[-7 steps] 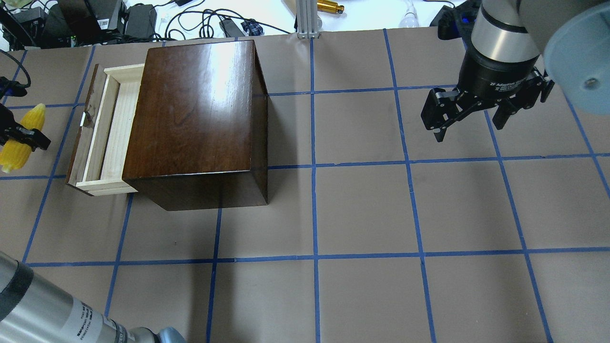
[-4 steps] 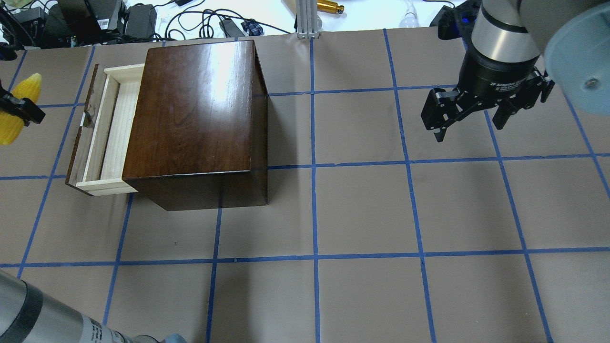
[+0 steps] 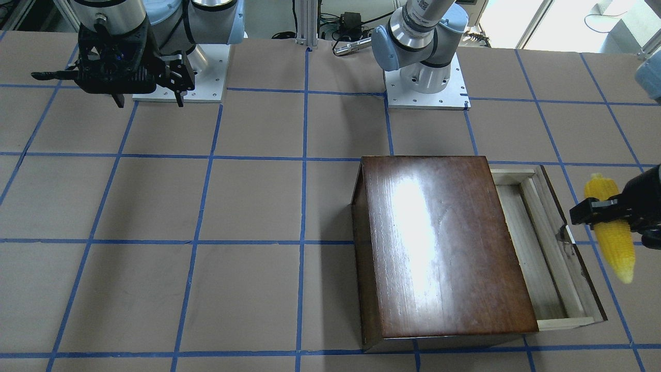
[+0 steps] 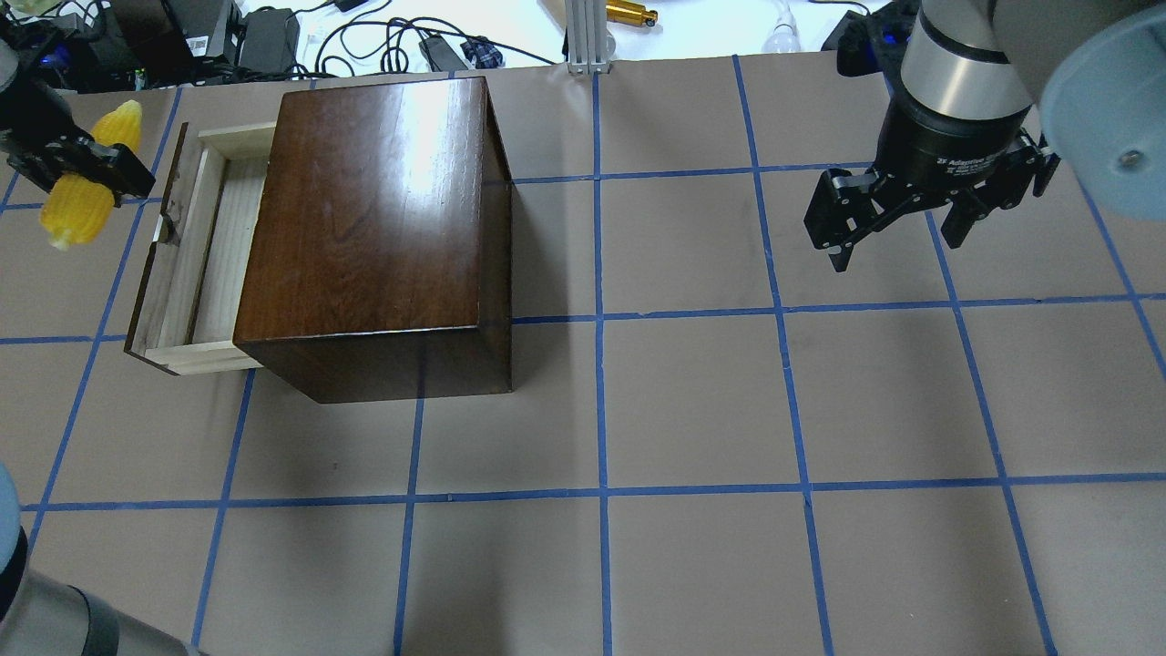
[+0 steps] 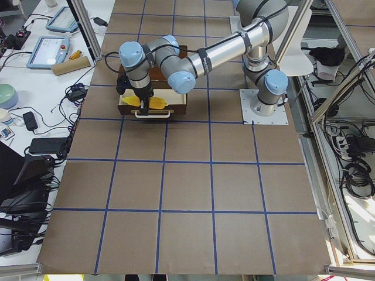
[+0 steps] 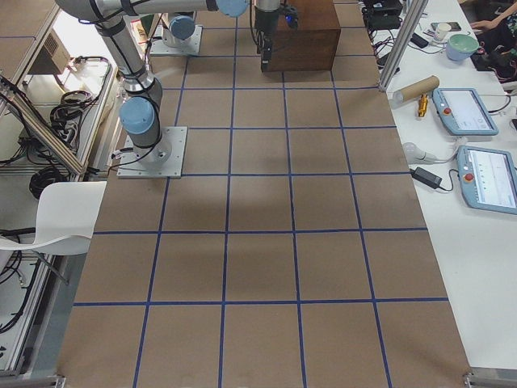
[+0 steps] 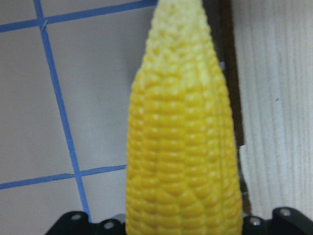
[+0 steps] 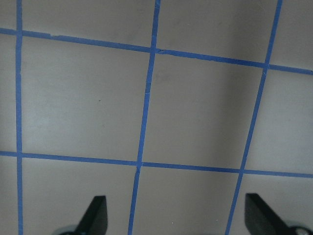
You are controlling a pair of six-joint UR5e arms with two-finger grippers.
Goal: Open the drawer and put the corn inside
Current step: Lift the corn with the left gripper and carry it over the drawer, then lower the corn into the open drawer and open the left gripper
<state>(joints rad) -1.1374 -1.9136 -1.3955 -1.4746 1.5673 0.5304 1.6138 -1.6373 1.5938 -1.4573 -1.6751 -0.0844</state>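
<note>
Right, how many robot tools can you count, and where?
2. The left tool grips the corn just outside the open drawer; the right tool hangs open over bare table, far from the box.

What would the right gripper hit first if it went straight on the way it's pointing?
Most likely the bare table: the right gripper points straight down and its wrist camera shows nothing else beneath.

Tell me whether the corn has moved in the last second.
Yes. Held in the left pincer, the corn has travelled up the overhead view and rightward, closer to the front of the open drawer.
</note>
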